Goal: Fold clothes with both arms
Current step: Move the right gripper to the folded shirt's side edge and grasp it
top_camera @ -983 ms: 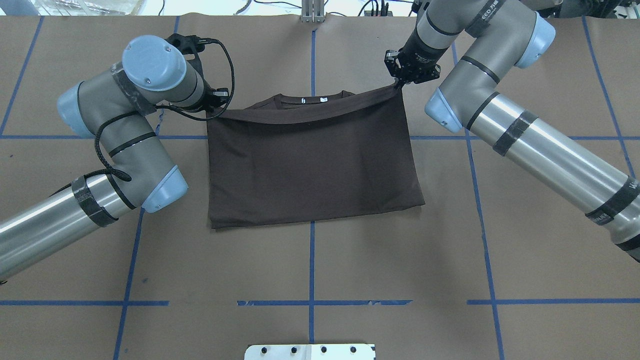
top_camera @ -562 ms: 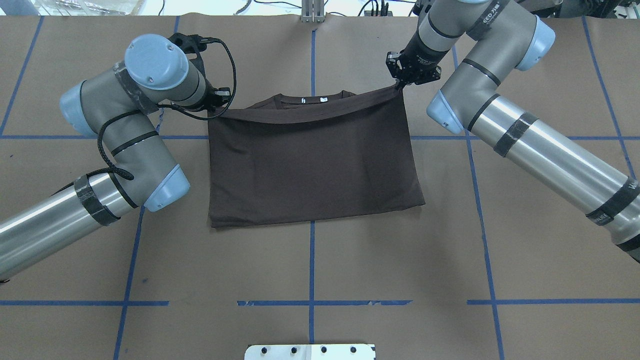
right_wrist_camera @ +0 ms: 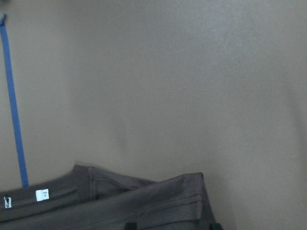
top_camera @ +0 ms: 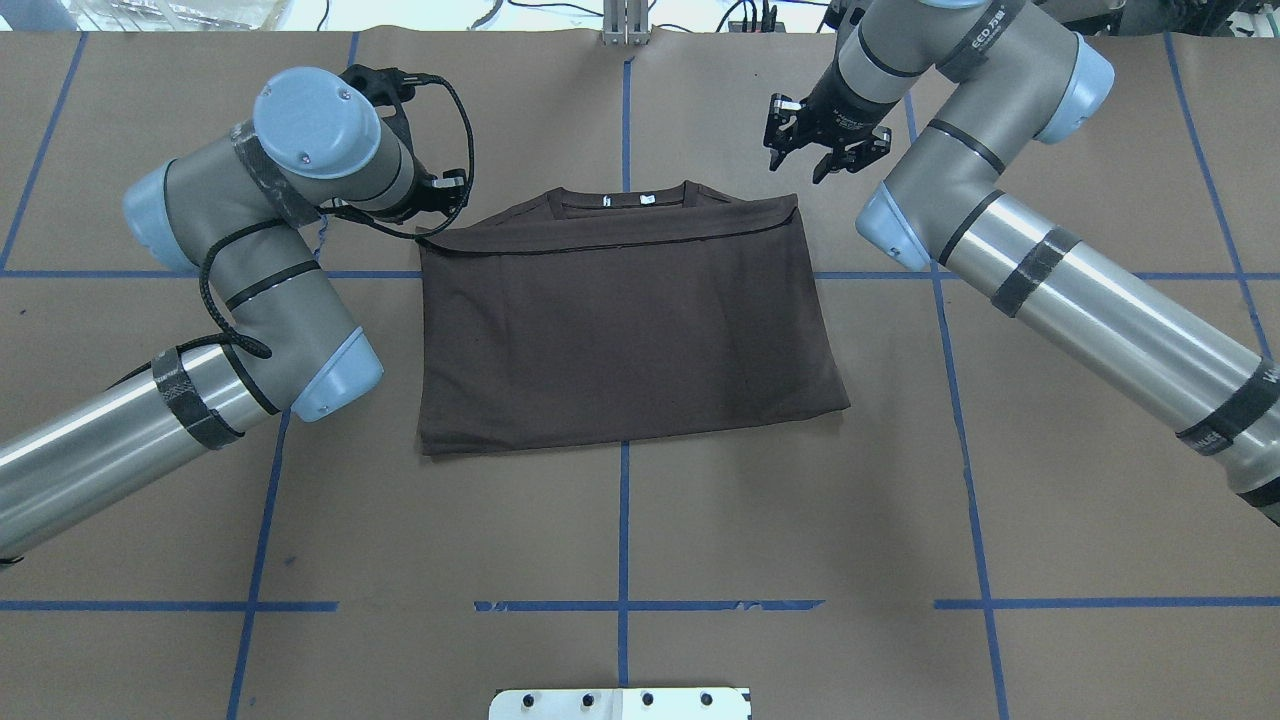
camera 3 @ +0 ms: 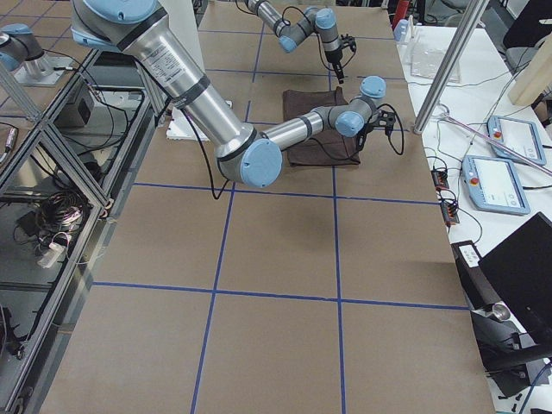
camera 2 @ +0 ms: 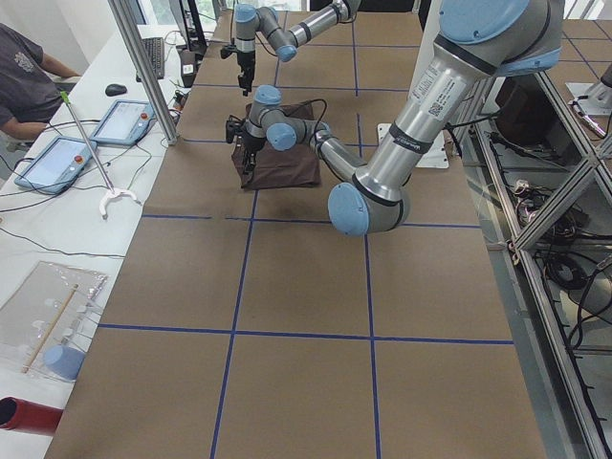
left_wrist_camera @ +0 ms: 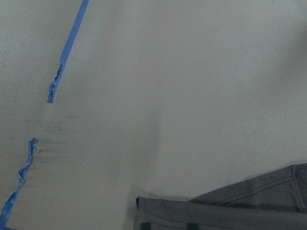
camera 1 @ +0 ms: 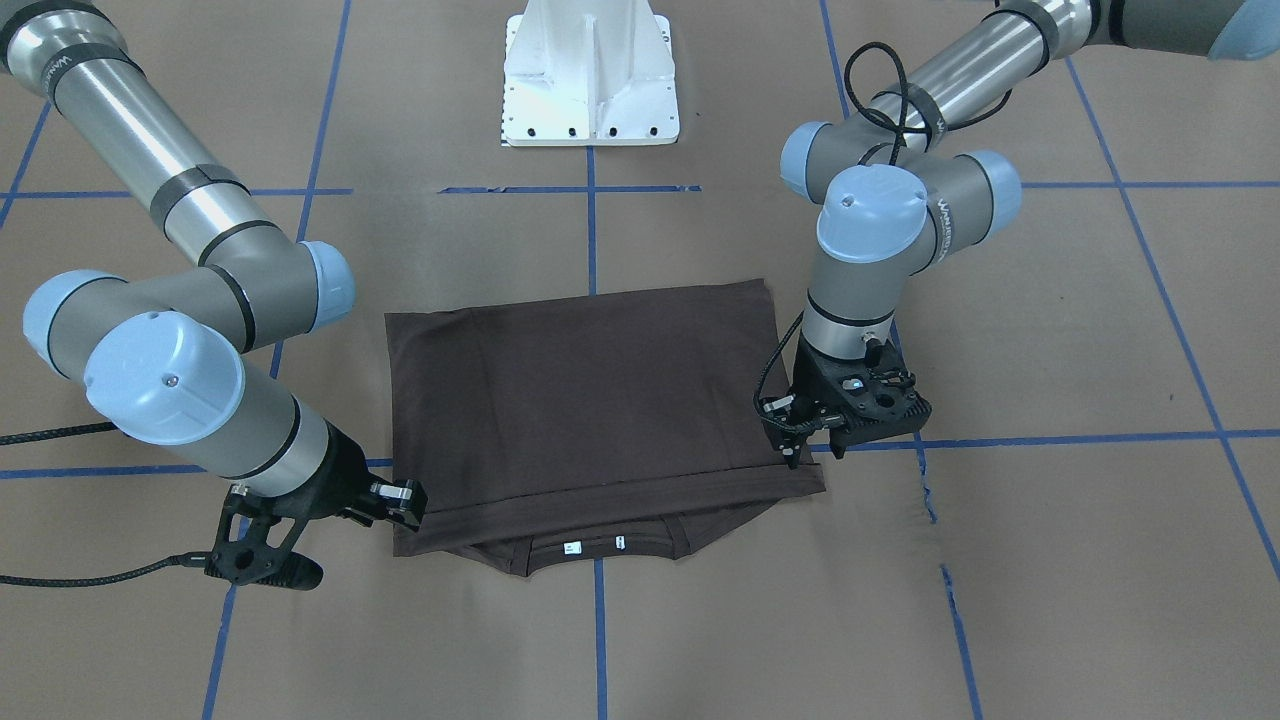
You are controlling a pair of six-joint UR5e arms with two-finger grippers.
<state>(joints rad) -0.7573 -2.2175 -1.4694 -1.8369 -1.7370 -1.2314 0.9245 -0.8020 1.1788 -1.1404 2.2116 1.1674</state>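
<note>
The dark brown T-shirt (top_camera: 620, 340) lies folded into a flat rectangle on the brown paper. Its collar (top_camera: 620, 198) and white labels (camera 1: 590, 545) show past the folded edge. My right gripper (top_camera: 808, 165) is open and empty, off the shirt's far right corner; it also shows in the front view (camera 1: 405, 505). My left gripper (top_camera: 440, 205) is right at the far left corner, also seen in the front view (camera 1: 815, 455). The cloth lies flat under it (left_wrist_camera: 230, 211), with the fingertips apart. The right wrist view shows the collar and a label (right_wrist_camera: 42, 194).
The white pedestal base (camera 1: 590, 80) stands at the near table edge (top_camera: 620, 703). Blue tape lines (camera 1: 925, 490) cross the paper, torn near the left gripper. A person (camera 2: 24, 86) and tablets (camera 2: 105, 124) are at a side bench.
The right gripper opened and let go of the far right corner. The lifted folded edge dropped flat across the shirt below the collar. The left corner also settled down.
</note>
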